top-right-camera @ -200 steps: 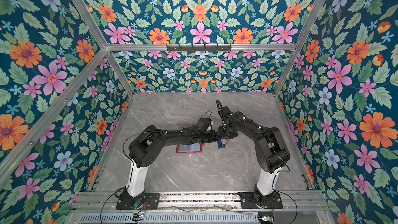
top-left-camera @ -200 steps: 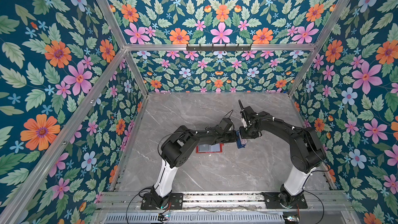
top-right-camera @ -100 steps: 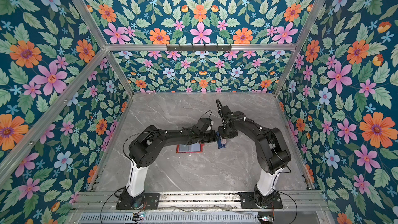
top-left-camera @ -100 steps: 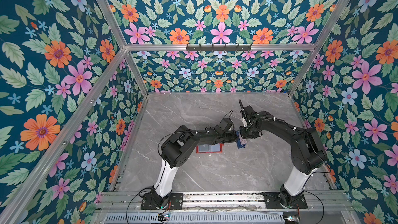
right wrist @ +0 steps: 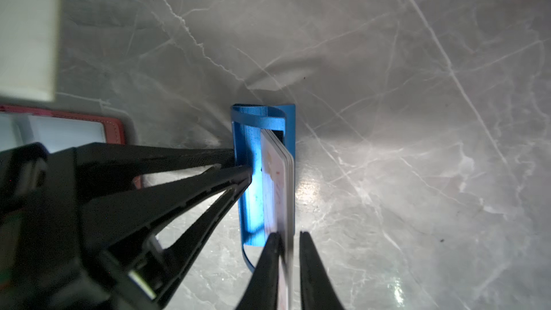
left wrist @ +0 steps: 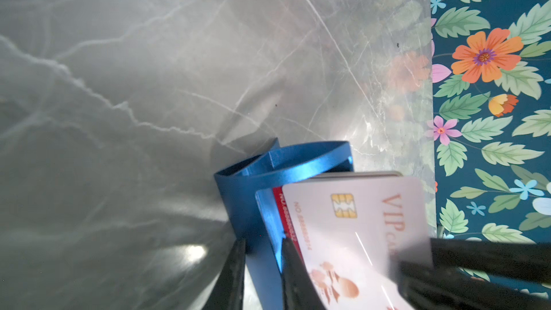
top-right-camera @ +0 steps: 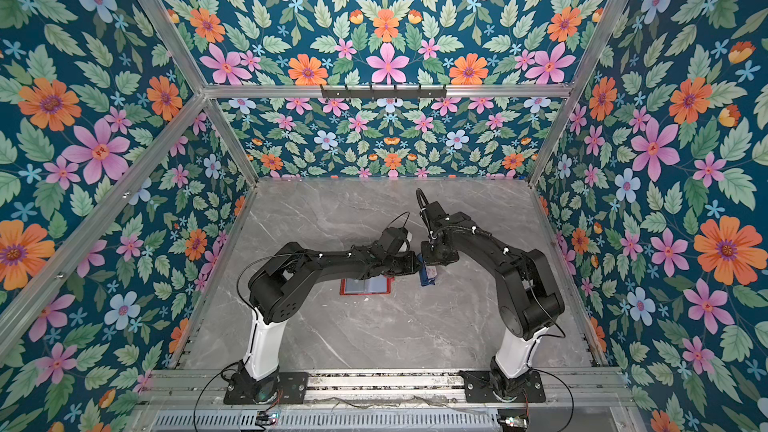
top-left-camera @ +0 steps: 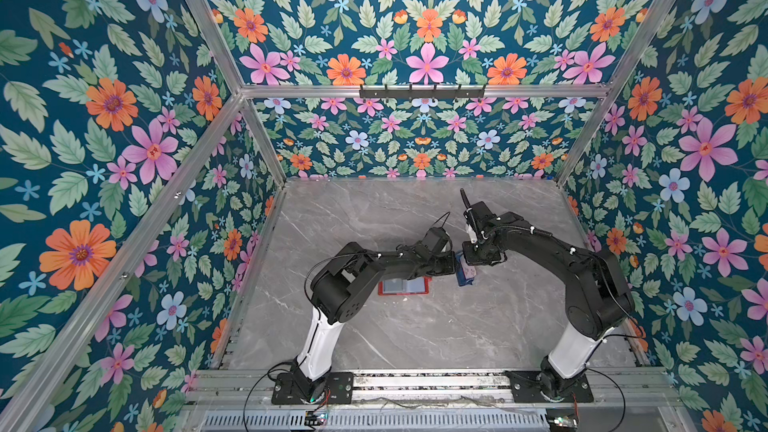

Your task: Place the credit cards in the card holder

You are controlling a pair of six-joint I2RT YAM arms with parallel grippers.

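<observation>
**Q:** What serves as the reference object?
**A:** The blue tray (top-left-camera: 462,279), standing on the grey marbled table (top-left-camera: 415,334).

**Q:** Where are the credit cards (right wrist: 278,180)?
**A:** On edge inside the tray. A pale card (left wrist: 357,222) with a gold chip is in front, and a red card (left wrist: 278,201) is just behind it.

**Q:** How does the left gripper (left wrist: 262,241) stand?
**A:** Nearly closed, with one finger on each face of the tray's wall, clamping it.

**Q:** And the right gripper (right wrist: 288,234)?
**A:** Its jaws straddle the protruding edge of the cards, only narrowly apart. Whether they pinch the stack cannot be told.

**Q:** Where is the card holder (top-left-camera: 404,285)?
**A:** Open and flat on the table, near the tray on the left arm's side. It does not touch the tray, and its clear sleeves face up.
</observation>
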